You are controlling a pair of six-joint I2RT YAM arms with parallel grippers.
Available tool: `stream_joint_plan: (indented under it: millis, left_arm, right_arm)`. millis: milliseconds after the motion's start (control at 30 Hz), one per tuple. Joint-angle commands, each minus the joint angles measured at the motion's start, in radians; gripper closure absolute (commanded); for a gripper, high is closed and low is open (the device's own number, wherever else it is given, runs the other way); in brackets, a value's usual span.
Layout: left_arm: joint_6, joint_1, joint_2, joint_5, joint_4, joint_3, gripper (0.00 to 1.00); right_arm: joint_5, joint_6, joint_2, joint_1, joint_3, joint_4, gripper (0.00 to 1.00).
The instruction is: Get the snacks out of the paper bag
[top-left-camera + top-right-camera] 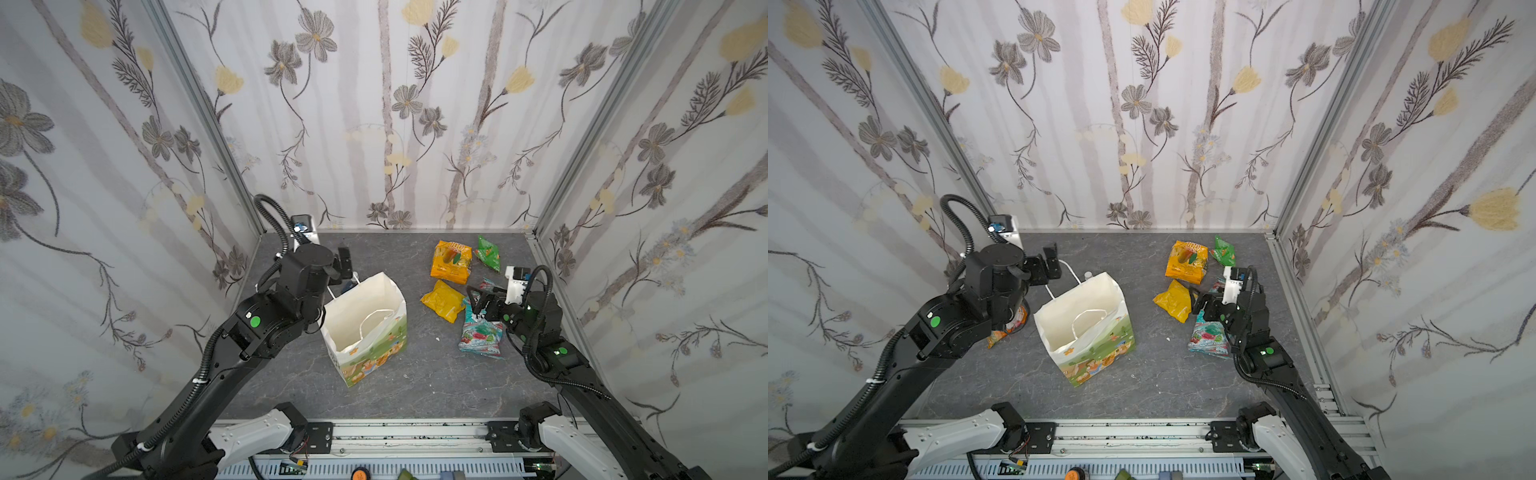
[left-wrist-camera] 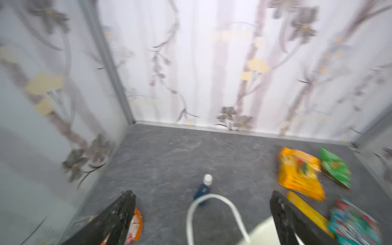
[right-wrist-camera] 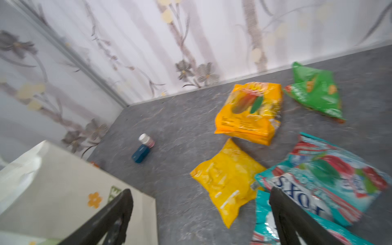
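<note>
Paper bag (image 1: 376,353) stood upright on the counter (image 1: 415,395), mouth open. It was plain white inside, with a green cartoon print on its outer side and one cord handle (image 1: 368,316) drooping inward.

Lying on the counter right of the bag:
- a crumpled yellow packet (image 1: 444,301), nearest
- a large orange-yellow packet (image 1: 451,262) and a small green packet (image 1: 488,252), further back
- a teal FOX'S packet (image 3: 331,176) overlapping a second teal packet (image 3: 265,220)

Left fingers (image 2: 118,216), spread wide and empty, hung behind the bag's far-left rim. Right fingers (image 3: 286,214), spread wide and empty, hung over the teal packets.
</note>
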Motion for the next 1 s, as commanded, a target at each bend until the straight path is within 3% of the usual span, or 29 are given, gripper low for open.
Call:
stream_joint_plan:
  millis: [0, 167, 300, 400, 467, 533, 567, 600, 667, 733, 800, 867, 933, 967]
  left_arm:
    - [-0.063, 0.206, -0.094, -0.072, 0.179, -0.228, 0.0]
    - [-0.236, 0.49, -0.104, 0.042, 0.361, -0.618, 0.0]
    - [-0.057, 0.51, -0.018, 0.178, 0.858, -0.917, 0.0]
    - [0.098, 0.511, 0.067, 0.32, 1.087, -0.974, 0.0]
    - [0.14, 0.52, 0.18, 0.398, 1.294, -1.025, 0.0]
    - [0.168, 0.533, 0.313, 0.449, 1.415, -1.016, 0.0]
    - [0.174, 0.533, 0.319, 0.478, 1.286, -0.954, 0.0]
    - [0.208, 0.53, 0.343, 0.49, 1.328, -0.951, 0.0]
    - [0.217, 0.544, 0.349, 0.516, 1.338, -0.95, 0.0]
    - [0.226, 0.555, 0.336, 0.555, 1.365, -0.972, 0.0]
    - [0.291, 0.558, 0.346, 0.595, 1.51, -1.024, 0.0]
    - [0.267, 0.589, 0.413, 0.606, 1.594, -1.037, 0.0]
    - [0.273, 0.606, 0.572, 0.667, 1.807, -1.06, 0.0]
    - [0.277, 0.603, 0.57, 0.662, 1.783, -1.044, 0.0]
  right_arm:
    - [0.197, -0.032, -0.005, -0.122, -0.037, 0.038, 0.0]
    - [0.277, -0.048, 0.073, -0.292, -0.112, 0.178, 0.0]
    - [0.308, -0.167, 0.15, -0.303, -0.24, 0.48, 0.0]
    - [0.296, -0.238, 0.268, -0.294, -0.341, 0.823, 0.0]
    - [0.283, -0.28, 0.324, -0.265, -0.32, 0.913, 0.0]
    - [0.263, -0.334, 0.428, -0.232, -0.342, 1.128, 0.0]
    - [0.211, -0.365, 0.506, -0.221, -0.323, 1.164, 0.0]
    - [0.217, -0.404, 0.576, -0.196, -0.364, 1.35, 0.0]
    - [0.295, -0.388, 0.511, -0.177, -0.362, 1.211, 0.0]
    - [0.309, -0.384, 0.558, -0.183, -0.379, 1.336, 0.0]
    - [0.342, -0.377, 0.542, -0.179, -0.375, 1.294, 0.0]
    - [0.341, -0.375, 0.538, -0.179, -0.367, 1.275, 0.0]
    - [0.339, -0.379, 0.543, -0.176, -0.372, 1.293, 0.0]
    - [0.329, -0.388, 0.545, -0.174, -0.375, 1.301, 0.0]
